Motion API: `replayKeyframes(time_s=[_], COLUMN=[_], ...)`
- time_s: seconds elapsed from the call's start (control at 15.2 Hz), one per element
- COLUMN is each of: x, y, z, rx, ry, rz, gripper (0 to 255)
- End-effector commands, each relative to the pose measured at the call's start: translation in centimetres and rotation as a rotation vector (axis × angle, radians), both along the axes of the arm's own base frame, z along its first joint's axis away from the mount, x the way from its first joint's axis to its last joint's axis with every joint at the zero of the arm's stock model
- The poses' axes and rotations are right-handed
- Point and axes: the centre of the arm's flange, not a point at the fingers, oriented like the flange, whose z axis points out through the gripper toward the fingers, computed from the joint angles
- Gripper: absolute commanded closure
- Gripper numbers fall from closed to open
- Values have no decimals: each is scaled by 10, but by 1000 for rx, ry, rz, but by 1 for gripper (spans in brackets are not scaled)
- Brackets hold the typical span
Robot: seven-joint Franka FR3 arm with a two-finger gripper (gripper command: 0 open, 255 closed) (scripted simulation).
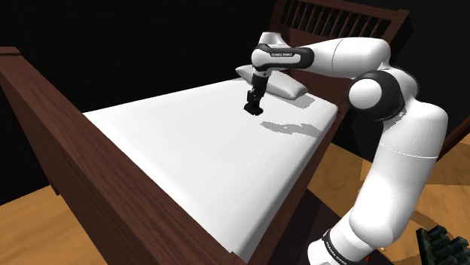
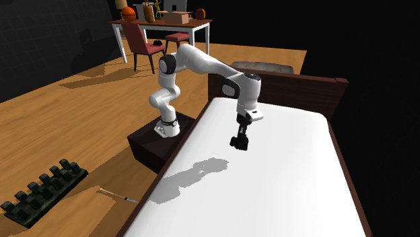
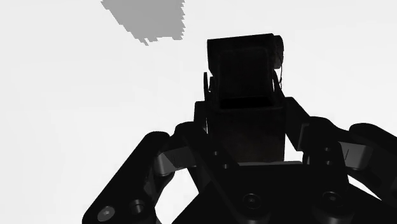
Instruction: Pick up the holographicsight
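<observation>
The holographic sight (image 3: 245, 63) is a small black boxy piece clasped between my gripper's (image 3: 247, 127) two black fingers. It hangs clear of the white bed (image 1: 203, 158), and the arm's grey shadow (image 2: 196, 170) lies apart from it on the sheet. In the shoulder view the gripper (image 1: 254, 100) points down with the sight (image 1: 254, 108) at its tip, just in front of the pillow (image 1: 292, 89). In the second exterior view the gripper (image 2: 241, 137) holds the sight (image 2: 239, 143) over the middle of the bed (image 2: 283, 188).
Dark wooden boards (image 1: 90, 181) frame the bed, with a slatted headboard (image 1: 339, 22) behind the pillow. My stand (image 2: 156, 147) sits beside the bed on a wooden floor. A black rack (image 2: 42, 194) lies on the floor. A table with chairs (image 2: 161, 27) stands far off.
</observation>
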Motion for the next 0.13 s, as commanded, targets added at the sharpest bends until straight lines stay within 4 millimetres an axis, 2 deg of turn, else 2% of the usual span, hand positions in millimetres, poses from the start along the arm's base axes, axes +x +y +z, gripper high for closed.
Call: replayKeyframes(time_s=[0.0, 0.07], x=[0, 0], y=[0, 0], z=[7, 7], rx=[0, 0], ry=[0, 0], rz=[0, 0], gripper=[255, 255])
